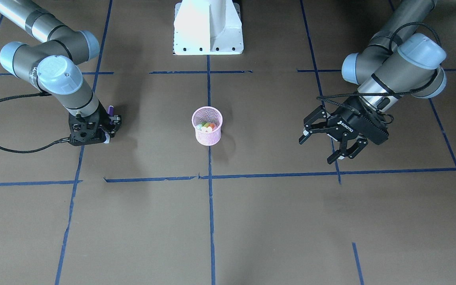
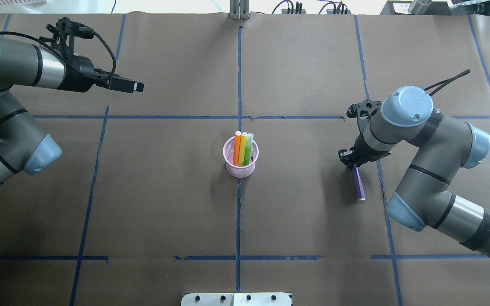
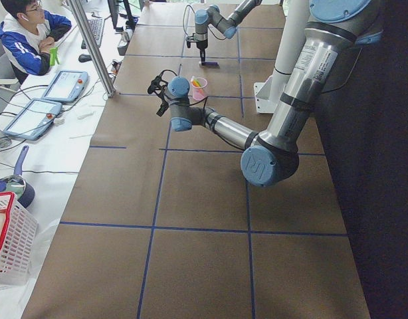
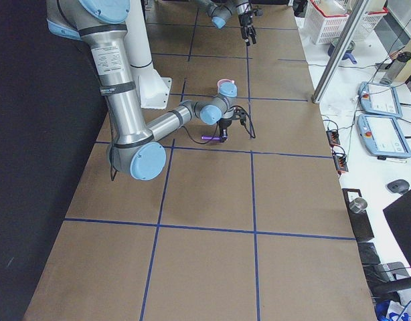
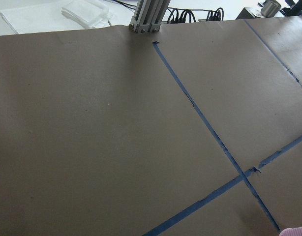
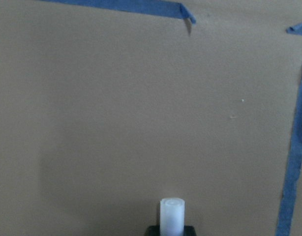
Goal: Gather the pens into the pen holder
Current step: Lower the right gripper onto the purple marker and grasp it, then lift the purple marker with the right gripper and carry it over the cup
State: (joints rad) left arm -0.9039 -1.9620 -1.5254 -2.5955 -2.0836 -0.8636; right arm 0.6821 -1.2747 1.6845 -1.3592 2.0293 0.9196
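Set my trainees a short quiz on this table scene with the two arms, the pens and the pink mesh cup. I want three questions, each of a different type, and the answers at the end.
1. True or false: the left pincer is open and holds nothing.
2. Which pen is clamped in the right pincer? A orange, B purple, C green.
3. Fill the gap: the orange pen stands upright inside the pink ___.

Key
1. True.
2. B, the purple pen.
3. pen holder.
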